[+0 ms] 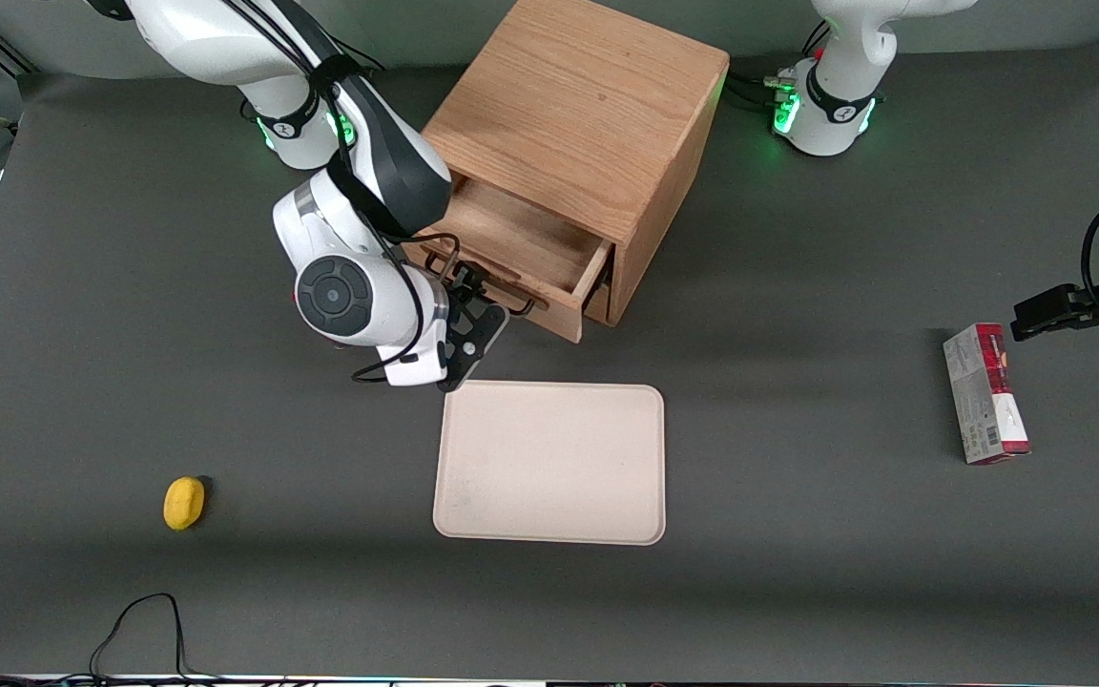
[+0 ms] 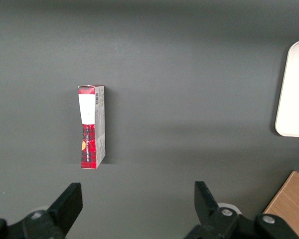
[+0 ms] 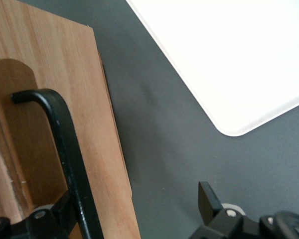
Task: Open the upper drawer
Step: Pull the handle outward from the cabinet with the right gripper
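Fingers (image 3: 209,201) of the right arm's gripper (image 3: 134,214) stand spread apart, and the black wire handle (image 3: 65,144) of the upper drawer (image 1: 521,250) runs between them, close to one finger and clear of the one that shows plainly. Whether either finger touches the handle cannot be told. In the front view the gripper (image 1: 473,320) sits right in front of the drawer's face, at the end of that face toward the working arm's side, with the white wrist of the arm nearer the camera than the drawer.

That drawer stands pulled partway out of the boxy oak cabinet (image 1: 588,105), so its shallow wooden inside lies open to view from above. The lower drawer (image 1: 597,303) shows only as a sliver under the pulled-out tray.

Nearer the camera than the cabinet and the gripper, a pale rectangular tray (image 1: 549,463) with rounded corners lies flat on the dark grey table (image 1: 798,572); its corner also shows in the right wrist view. A small yellow lemon-like fruit (image 1: 184,503) rests well apart toward the working arm's end of the table. A red and white carton (image 1: 985,393) lies flat toward the parked arm's end.
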Robot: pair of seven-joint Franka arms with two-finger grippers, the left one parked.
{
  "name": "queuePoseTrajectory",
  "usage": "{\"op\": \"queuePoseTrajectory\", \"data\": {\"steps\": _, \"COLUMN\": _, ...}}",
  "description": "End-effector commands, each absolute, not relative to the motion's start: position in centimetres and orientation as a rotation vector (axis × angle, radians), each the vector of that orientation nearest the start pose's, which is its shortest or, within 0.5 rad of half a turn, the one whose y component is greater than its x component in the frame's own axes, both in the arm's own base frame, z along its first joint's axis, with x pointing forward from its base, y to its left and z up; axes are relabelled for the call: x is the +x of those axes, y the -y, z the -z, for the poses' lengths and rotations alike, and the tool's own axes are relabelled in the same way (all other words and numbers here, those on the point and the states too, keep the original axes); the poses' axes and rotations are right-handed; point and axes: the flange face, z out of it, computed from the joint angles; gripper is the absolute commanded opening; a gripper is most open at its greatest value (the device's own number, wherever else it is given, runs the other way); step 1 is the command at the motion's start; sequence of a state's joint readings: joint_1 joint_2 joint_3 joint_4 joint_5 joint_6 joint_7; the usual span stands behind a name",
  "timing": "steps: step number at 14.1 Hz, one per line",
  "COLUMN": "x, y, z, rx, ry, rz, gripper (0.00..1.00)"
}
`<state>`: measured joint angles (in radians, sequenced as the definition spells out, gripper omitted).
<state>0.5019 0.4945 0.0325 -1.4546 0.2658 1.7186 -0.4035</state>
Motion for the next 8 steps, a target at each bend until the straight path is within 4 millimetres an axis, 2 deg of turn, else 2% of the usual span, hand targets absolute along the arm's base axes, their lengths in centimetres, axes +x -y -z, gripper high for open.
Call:
{"op": "queuePoseTrajectory", "data": {"steps": 1, "x": 59.0, "y": -35.7, "z": -38.5, "rx": -2.598, "ry": 1.220, "rz": -0.317, "gripper": 1.00}}
{"op": "queuePoseTrajectory", "data": {"steps": 6, "x": 60.8, "y": -35.0, "z": -38.5, "rx": -2.611, "ry": 1.193, "rz": -0.285, "gripper": 1.00}}
{"op": "queuePoseTrajectory", "data": {"steps": 8, "x": 61.7, "y": -33.9, "z": -38.2, "rx": -2.618, "ry": 1.168, "rz": -0.280, "gripper": 1.00}}
